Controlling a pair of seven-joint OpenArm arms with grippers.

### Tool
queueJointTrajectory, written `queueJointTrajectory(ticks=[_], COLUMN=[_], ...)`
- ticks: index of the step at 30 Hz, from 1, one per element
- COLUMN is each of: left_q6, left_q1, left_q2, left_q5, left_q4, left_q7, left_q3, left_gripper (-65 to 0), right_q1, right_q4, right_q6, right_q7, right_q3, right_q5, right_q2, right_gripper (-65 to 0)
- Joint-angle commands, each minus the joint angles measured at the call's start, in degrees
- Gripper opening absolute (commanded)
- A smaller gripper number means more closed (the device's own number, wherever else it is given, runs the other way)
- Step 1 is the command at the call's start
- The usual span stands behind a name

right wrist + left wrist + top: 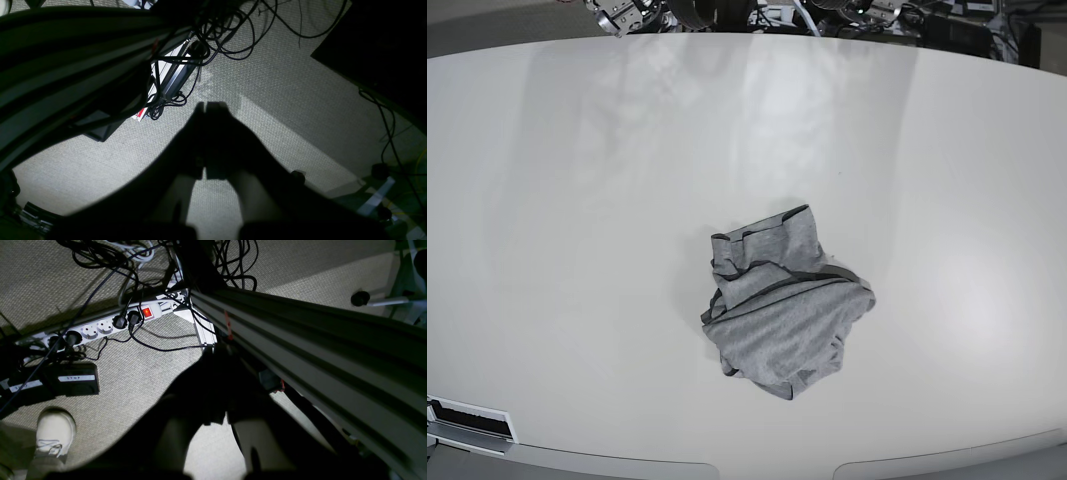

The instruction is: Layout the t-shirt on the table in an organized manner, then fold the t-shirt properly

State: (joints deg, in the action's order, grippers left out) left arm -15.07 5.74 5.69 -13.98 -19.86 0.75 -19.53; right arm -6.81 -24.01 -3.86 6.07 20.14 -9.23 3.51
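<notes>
White table (pixel 577 200) bears crumpled t-shirt (pixel 782 305); both jaws closed below.

The t-shirt (pixel 782 305) lies crumpled in a loose heap on the glossy white tabletop (pixel 577 200), a little below and right of its middle. Its grey knit is bunched and folded over itself, darker hems showing as bands across the upper part. Cluttered equipment (pixel 727 12) lines the far edge.

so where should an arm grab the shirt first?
Probably the dark-hemmed edge standing up at the far side of the t-shirt, coming from above. It is crumpled in a heap on the table, and that raised fold is the clearest loose edge to pinch.
</notes>
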Motion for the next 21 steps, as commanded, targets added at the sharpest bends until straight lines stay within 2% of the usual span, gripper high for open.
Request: queueJointTrajectory(ticks=[1,3,5,10,13,18,21], left_q6=[-0.39,-0.39,-0.39,-0.42,-0.46,-0.44,-0.44], left_q1=[0.15,0.26,0.26,0.44,1.18,5.11,8.44], left_q2=[0.02,0.02,0.02,0.28,1.18,3.08,4.33], left_q5=[-0.02,0.26,0.61,0.59,0.57,0.37,0.37], left_q4=[-0.37,-0.39,-0.39,-0.39,-0.57,-4.44,-8.79], left_q7=[-0.20,0.87,3.04,10.71,11.58,11.32,12.09], left_q3=[-0.17,-0.17,-0.17,-0.17,-0.17,-0.17,-0.17], left_gripper=[-65.0,-65.0,-65.0,-65.0,-65.0,-65.0,-65.0], right_q1=[0.17,0.15,0.15,-0.22,-1.27,-5.01,-7.74], right_q4=[-0.42,-0.42,-0.42,-0.42,-0.76,-4.00,-6.99], right_q6=[0.02,-0.02,-0.83,-1.70,-2.08,-10.38,-11.78], right_q7=[-0.20,0.17,2.89,8.59,9.68,9.68,12.02], right_q3=[0.11,0.11,0.11,0.11,0.13,0.11,0.11], right_q5=[-0.07,-0.07,-0.09,-0.09,-0.09,-0.04,-0.02], right_q2=[0.13,0.15,0.15,0.28,0.50,0.83,1.09], right_gripper=[-65.0,-65.0,-65.0,-65.0,-65.0,-65.0,-65.0])
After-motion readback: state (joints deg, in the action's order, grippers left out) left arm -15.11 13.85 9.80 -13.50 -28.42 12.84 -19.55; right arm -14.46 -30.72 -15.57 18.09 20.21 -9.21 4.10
